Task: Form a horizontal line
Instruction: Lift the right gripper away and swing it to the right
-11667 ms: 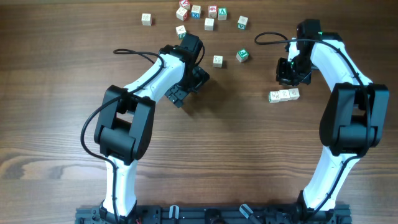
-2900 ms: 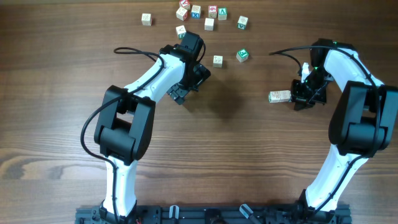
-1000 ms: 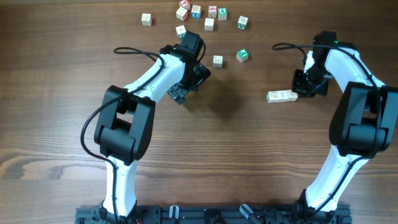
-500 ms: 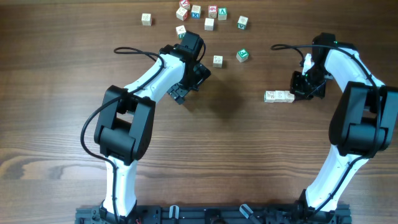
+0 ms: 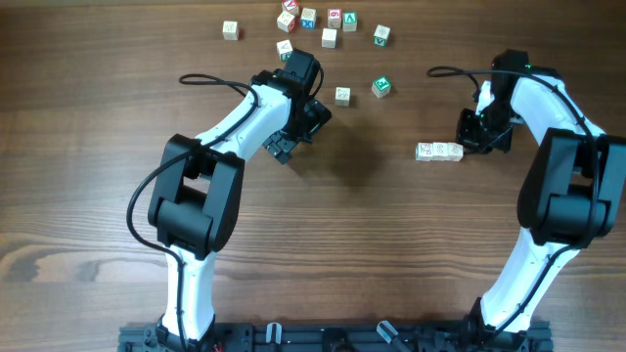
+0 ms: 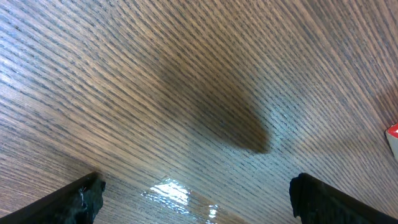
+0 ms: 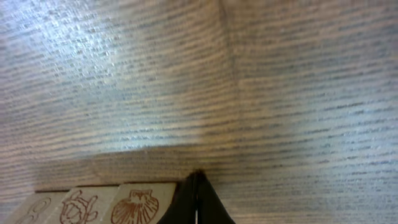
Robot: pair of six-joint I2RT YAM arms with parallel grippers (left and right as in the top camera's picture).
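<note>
The horizontal line (image 5: 439,152) is a bar of three pale wooden cubes touching side by side, lying level on the table at centre right. In the right wrist view it (image 7: 93,202) shows brown drawings, one a shell. My right gripper (image 5: 476,143) is shut, its tips (image 7: 197,199) pressed against the bar's right end. My left gripper (image 5: 284,149) is open and empty over bare wood left of centre; its fingertips (image 6: 199,196) show wide apart in the left wrist view.
Several loose cubes with coloured symbols lie at the back, such as a green one (image 5: 381,87), a pale one (image 5: 342,95) and one at the far left (image 5: 230,30). A red-edged cube corner (image 6: 393,138) shows in the left wrist view.
My right gripper pushed the bar of cubes a little to the left and turned it level. The left arm has not moved.
</note>
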